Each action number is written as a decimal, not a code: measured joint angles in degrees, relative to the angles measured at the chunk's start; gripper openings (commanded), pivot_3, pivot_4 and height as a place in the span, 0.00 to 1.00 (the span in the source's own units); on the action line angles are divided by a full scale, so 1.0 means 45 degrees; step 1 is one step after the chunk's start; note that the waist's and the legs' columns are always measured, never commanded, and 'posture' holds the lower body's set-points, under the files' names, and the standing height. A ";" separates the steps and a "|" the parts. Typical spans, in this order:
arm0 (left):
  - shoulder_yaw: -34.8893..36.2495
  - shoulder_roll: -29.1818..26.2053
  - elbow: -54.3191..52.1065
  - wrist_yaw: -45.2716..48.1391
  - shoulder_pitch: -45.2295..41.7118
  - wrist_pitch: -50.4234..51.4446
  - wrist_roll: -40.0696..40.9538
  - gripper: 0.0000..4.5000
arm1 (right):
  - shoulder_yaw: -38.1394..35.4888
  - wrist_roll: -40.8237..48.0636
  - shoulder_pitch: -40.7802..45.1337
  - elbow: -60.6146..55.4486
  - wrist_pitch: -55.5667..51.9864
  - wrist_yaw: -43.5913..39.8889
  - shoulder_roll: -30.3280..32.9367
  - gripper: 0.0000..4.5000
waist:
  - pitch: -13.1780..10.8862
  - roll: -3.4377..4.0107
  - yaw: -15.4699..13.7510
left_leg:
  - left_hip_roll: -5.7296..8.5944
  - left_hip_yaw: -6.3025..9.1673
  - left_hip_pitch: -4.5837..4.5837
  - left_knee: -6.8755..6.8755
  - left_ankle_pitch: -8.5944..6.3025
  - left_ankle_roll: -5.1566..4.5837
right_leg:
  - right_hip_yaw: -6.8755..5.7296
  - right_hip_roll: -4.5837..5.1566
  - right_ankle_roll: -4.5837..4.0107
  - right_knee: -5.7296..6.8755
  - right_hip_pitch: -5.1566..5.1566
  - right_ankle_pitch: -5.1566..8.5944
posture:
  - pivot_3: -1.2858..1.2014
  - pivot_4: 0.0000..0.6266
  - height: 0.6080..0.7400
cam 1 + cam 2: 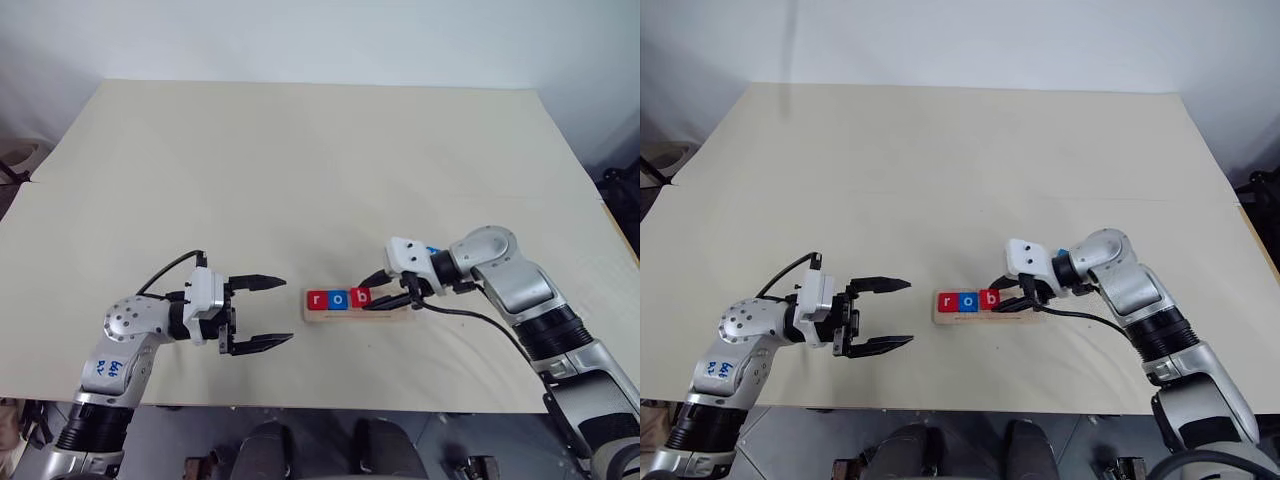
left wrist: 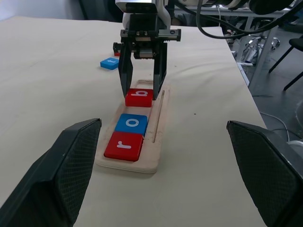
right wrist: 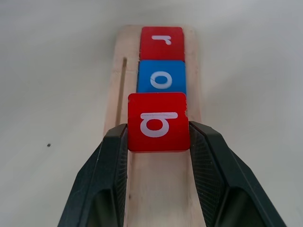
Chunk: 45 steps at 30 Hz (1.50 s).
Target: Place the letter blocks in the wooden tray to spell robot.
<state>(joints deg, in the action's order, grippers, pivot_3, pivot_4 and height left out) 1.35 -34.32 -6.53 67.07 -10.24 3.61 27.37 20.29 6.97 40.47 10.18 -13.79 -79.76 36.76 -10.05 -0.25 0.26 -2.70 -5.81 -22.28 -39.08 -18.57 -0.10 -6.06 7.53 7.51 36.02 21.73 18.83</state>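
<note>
The wooden tray (image 1: 392,317) lies near the table's front edge, between my two grippers. A red r block (image 1: 318,299) and a blue o block (image 1: 339,299) sit side by side at its left end. My right gripper (image 3: 158,128) is shut on a red b block (image 3: 158,121), holding it over the slot right beside the o; I cannot tell whether it rests on the wood. A blue t block (image 2: 110,63) lies on the table behind the right gripper, with a bit of another red block (image 2: 116,53) past it. My left gripper (image 1: 287,311) stands open and empty, just left of the tray.
The pale table top (image 1: 300,160) stretches far behind the tray, and its front edge (image 1: 330,408) runs close below it. Metal frames and cables (image 2: 246,28) stand beyond the table's side edge in the left wrist view.
</note>
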 measured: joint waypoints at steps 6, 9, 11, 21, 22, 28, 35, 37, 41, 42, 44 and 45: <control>0.0000 0.0001 -0.0197 -0.0222 0.0154 0.0000 0.0000 1.00 | 0.0007 -0.0248 0.0292 0.0302 -0.0005 0.0061 -0.0337 0.33 | 0.0000 0.0000 -0.0013 | 0.0001 0.0006 -0.0001 0.0000 0.0000 0.0000 | 0.0002 0.0002 0.0000 -0.0002 0.0000 0.0000 | 0.52 0.24 1.00; 0.0000 -0.0001 -0.0358 -0.0266 0.0188 0.0000 0.0001 1.00 | 0.0007 -0.0290 0.0291 0.0305 -0.0077 -0.0052 -0.0339 0.50 | 0.0000 0.0000 -0.0008 | 0.0002 0.0008 -0.0001 0.0000 0.0000 0.0000 | 0.0001 0.0004 0.0000 -0.0002 0.0000 0.0000 | 0.52 0.24 1.00; 0.0001 -0.0001 -0.0360 -0.0283 0.0189 0.0000 0.0000 1.00 | 0.0007 -0.0296 0.0289 0.0304 -0.0184 -0.0096 -0.0333 0.63 | 0.0000 0.0000 -0.0001 | 0.0000 0.0008 -0.0001 0.0001 0.0000 0.0000 | 0.0001 0.0001 0.0000 -0.0001 0.0000 0.0000 | 0.52 0.24 1.00; 0.0000 -0.0001 -0.0347 -0.0282 0.0087 0.0000 0.0001 1.00 | -0.0159 -0.0167 0.0290 0.0026 -0.0715 -0.0178 -0.0113 1.00 | 0.0000 0.0000 -0.0004 | 0.0001 0.0012 -0.0001 0.0002 0.0000 0.0000 | 0.0002 0.0003 0.0000 -0.0002 0.0001 0.0000 | 0.52 0.24 1.00; 0.0000 -0.0001 -0.0346 -0.0280 0.0065 0.0000 0.0000 1.00 | -0.0205 -0.0049 0.0285 -0.0105 -0.0892 -0.0186 -0.0110 1.00 | 0.0000 0.0000 -0.0002 | 0.0000 0.0012 -0.0001 0.0002 0.0000 0.0000 | 0.0001 0.0002 0.0000 -0.0002 0.0001 0.0000 | 0.52 0.24 1.00; 0.0000 -0.0002 -0.0322 -0.0275 -0.0045 -0.0002 -0.0008 1.00 | -0.1072 0.0823 -0.0342 -0.1206 -0.1493 -0.0372 0.0728 1.00 | -0.0001 0.0000 -0.0080 | 0.0005 0.0025 -0.0010 0.0004 -0.0004 -0.0006 | -0.0009 0.0010 0.0000 -0.0011 -0.0007 0.0000 | 0.52 0.24 1.00; -0.0036 0.0012 -0.0255 -0.0241 -0.0079 -0.0014 -0.0041 1.00 | -0.3192 0.1560 -0.2524 -0.1491 -0.1056 0.0330 0.1695 1.00 | -0.0001 0.0000 -0.0043 | 0.0001 0.0015 -0.0004 0.0008 -0.0006 -0.0009 | -0.0009 0.0001 0.0002 -0.0012 -0.0004 -0.0001 | 0.52 0.24 1.00; -0.0043 0.0029 -0.0143 -0.0238 -0.0098 -0.0023 -0.0050 1.00 | -0.4082 0.1904 -0.3264 -0.1732 -0.0876 0.0653 0.1810 1.00 | -0.0001 0.0000 -0.0044 | 0.0002 0.0013 -0.0004 0.0008 -0.0006 -0.0010 | -0.0007 0.0003 0.0002 -0.0015 -0.0005 -0.0001 | 0.52 0.24 1.00; -0.0046 0.0106 0.0152 -0.0271 -0.0201 0.0031 -0.0051 1.00 | -0.6276 0.2776 -0.5625 -0.2698 -0.0517 0.1517 0.1834 1.00 | -0.0003 -0.0002 -0.0158 | 0.0009 0.0007 -0.0007 0.0009 -0.0006 -0.0010 | -0.0012 0.0008 0.0002 -0.0020 -0.0014 -0.0001 | 0.52 0.24 1.00; -0.0016 0.0106 0.0196 -0.0281 -0.0210 0.0048 -0.0044 1.00 | -0.6755 0.2967 -0.6214 -0.2869 -0.0568 0.1780 0.1828 1.00 | -0.0003 -0.0003 -0.0213 | 0.0008 0.0002 -0.0005 0.0007 -0.0007 -0.0011 | -0.0010 0.0008 0.0003 -0.0021 -0.0016 -0.0001 | 0.52 0.24 1.00; -0.0004 0.0124 0.0283 -0.0291 -0.0324 0.0168 -0.0030 1.00 | -0.8011 0.3304 -0.7584 -0.3435 -0.0726 0.2606 0.1742 1.00 | -0.0002 -0.0002 -0.0306 | 0.0011 0.0001 -0.0002 0.0007 -0.0008 -0.0014 | -0.0001 0.0011 0.0010 -0.0023 -0.0017 -0.0005 | 0.52 0.24 1.00; 0.0033 0.0132 0.0390 -0.0311 -0.0407 0.0253 -0.0008 1.00 | -0.8533 0.3382 -0.8105 -0.3693 -0.0689 0.2994 0.1597 1.00 | -0.0002 -0.0003 -0.0333 | 0.0008 -0.0001 0.0004 0.0005 -0.0008 -0.0014 | -0.0001 0.0005 0.0010 -0.0019 -0.0020 -0.0005 | 0.52 0.24 1.00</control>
<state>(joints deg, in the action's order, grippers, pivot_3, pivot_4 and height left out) 1.50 -33.72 -4.77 65.66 -12.07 4.75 27.33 -18.10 22.19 4.00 -6.44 -16.89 -66.28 43.95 -10.06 -0.26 -1.24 -2.67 -5.81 -22.26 -39.06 -18.60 -0.16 -6.07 7.55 7.56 35.93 21.64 18.81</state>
